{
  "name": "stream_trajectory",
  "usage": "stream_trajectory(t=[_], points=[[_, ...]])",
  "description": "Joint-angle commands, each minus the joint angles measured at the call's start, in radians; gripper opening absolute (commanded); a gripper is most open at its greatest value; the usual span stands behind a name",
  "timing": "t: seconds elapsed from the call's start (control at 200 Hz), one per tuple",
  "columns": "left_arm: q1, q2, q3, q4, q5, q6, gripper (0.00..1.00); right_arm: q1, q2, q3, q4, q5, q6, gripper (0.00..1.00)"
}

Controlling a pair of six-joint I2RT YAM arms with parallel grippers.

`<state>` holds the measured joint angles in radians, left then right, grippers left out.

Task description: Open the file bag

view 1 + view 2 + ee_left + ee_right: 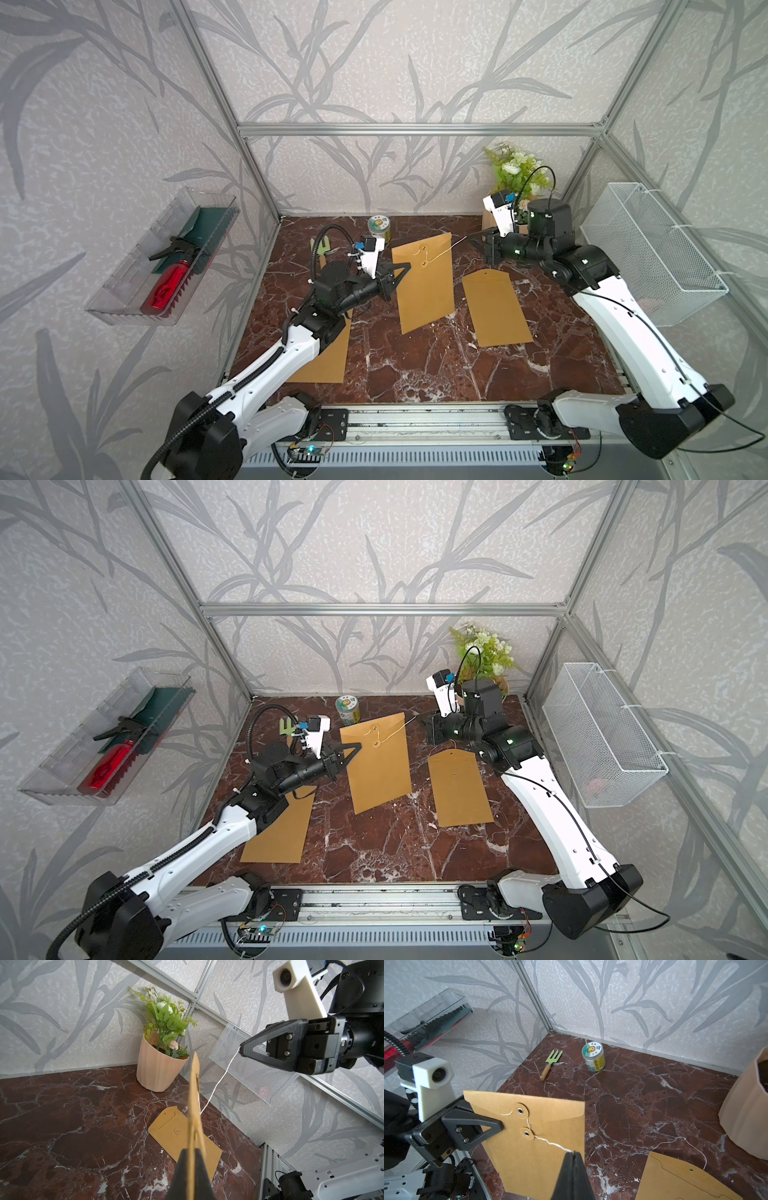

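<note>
The file bag [424, 291] [380, 771] is a brown kraft envelope held upright above the marble table. My left gripper [405, 269] [192, 1153] is shut on its left edge, near the flap. In the left wrist view the bag shows edge-on [194, 1105]. A white string [552, 1142] [444, 251] runs from the upper round button [520, 1111] past the lower button [526, 1133], then stretches taut to the right. My right gripper [573, 1152] [471, 237] [241, 1051] is shut on the string's end, clear of the bag. The flap lies folded down.
Two more kraft envelopes lie flat, one at mid right [496, 307], one under the left arm [328, 357]. A jar [379, 226] and a green garden fork [322, 249] sit at the back. A potted plant [515, 174] stands in the back right corner. A wire basket [648, 249] hangs on the right wall.
</note>
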<state>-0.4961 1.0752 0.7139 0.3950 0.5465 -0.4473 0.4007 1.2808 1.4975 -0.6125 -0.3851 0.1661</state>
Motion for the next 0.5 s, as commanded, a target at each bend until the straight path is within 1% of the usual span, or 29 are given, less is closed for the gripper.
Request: stream_trajectory(t=[0.0,0.115,0.28,0.495], points=[[0.004,0.003,-0.012,0.021,0.024,0.012,0.0,-0.003,0.004,0.039,-0.004,-0.016,-0.005,0.0],[0.002,0.013,-0.014,0.039,0.034,0.0,0.0,-0.004,0.01,0.047,0.006,-0.046,0.008,0.0],[0.001,0.041,-0.016,0.106,0.053,-0.044,0.0,0.005,0.033,0.033,0.063,-0.129,0.046,0.0],[-0.002,0.081,0.0,0.153,0.066,-0.077,0.0,0.06,0.077,0.058,0.093,-0.126,0.059,0.0]])
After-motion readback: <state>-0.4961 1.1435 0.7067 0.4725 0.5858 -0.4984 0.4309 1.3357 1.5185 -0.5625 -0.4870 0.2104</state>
